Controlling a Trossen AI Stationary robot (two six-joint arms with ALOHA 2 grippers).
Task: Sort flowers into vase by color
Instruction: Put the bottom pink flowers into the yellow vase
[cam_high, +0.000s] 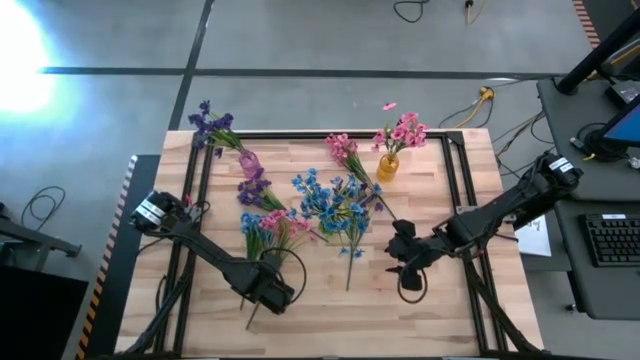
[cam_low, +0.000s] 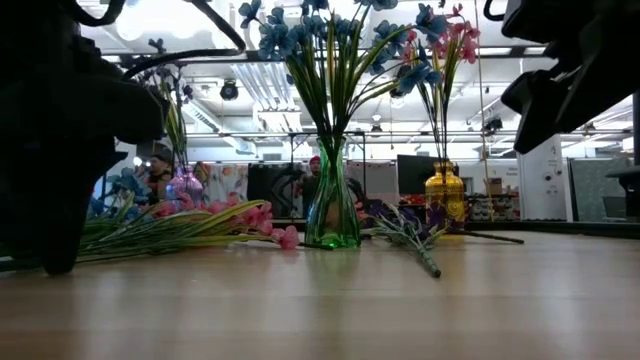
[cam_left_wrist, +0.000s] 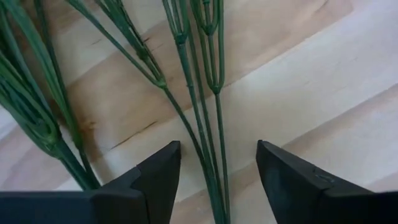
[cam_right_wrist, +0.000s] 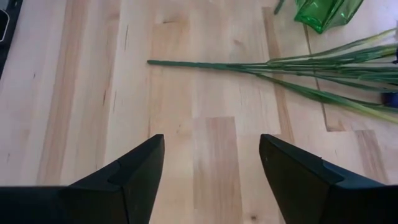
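Spreading under everything is the wooden tabletop (cam_high: 430, 300), framed by dark rails. The left arm reaches in from the left edge; its left gripper (cam_high: 268, 292) sits low near the front, jaws parted and straddling thin green stems (cam_left_wrist: 208, 155) without closing on them. The right arm comes from the right side, and its right gripper (cam_high: 408, 262) hangs over bare wood with jaws parted and nothing between them.

Of the containers, the green vase (cam_low: 332, 212) stands mid-table holding blue flowers (cam_high: 330, 200) on tall stems. The amber vase (cam_high: 387, 167) near the back edge holds pink flowers (cam_high: 403, 131). A pale pink vase (cam_high: 250, 163) at back left carries purple flowers (cam_high: 212, 124).

Loose sprigs lie flat on the wood: a pink one (cam_high: 343, 150) between the back vases, a mixed pink and blue bunch (cam_high: 270, 225) just left of the green vase, and a purple one (cam_high: 253, 188) behind that bunch. One small pink blossom (cam_high: 389, 105) lies beyond the tabletop's back edge.
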